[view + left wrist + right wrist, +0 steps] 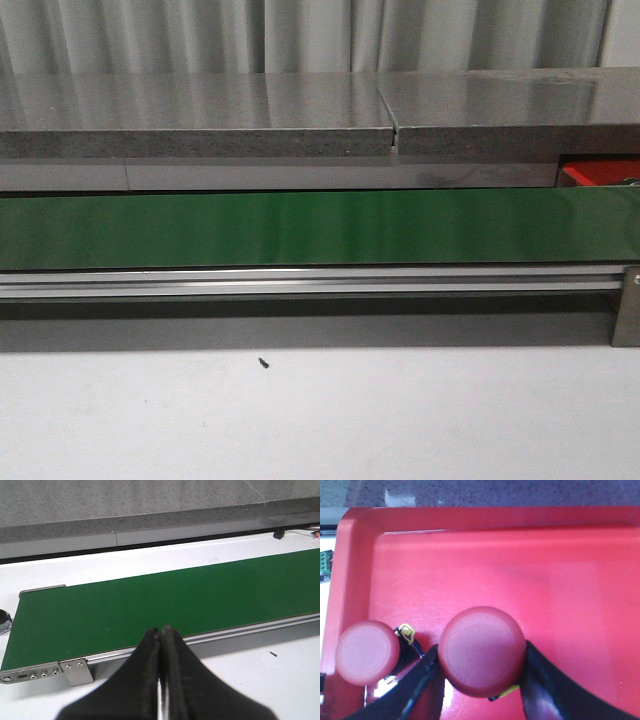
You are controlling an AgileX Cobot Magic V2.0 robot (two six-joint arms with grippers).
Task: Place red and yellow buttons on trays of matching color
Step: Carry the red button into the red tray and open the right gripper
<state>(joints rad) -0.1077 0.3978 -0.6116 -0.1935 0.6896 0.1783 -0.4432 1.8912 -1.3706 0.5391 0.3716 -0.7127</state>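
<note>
In the right wrist view the red tray [570,580] fills the picture. My right gripper [480,655] is shut on a red button [482,647], its fingers pressed against both sides of the round cap, just over the tray floor. A second red button [366,652] stands in the tray beside it, close to the rim. In the front view only a corner of the red tray [598,172] shows, at the far right behind the belt. My left gripper [161,631] is shut on nothing, over the near edge of the green belt [150,605]. No yellow button is in view.
The long green belt [300,228] runs across the front view, with its metal rail [300,282] in front and a grey stone shelf [200,115] behind. A small black speck [263,363] lies on the white table. The belt's end bracket [75,670] sits near my left gripper.
</note>
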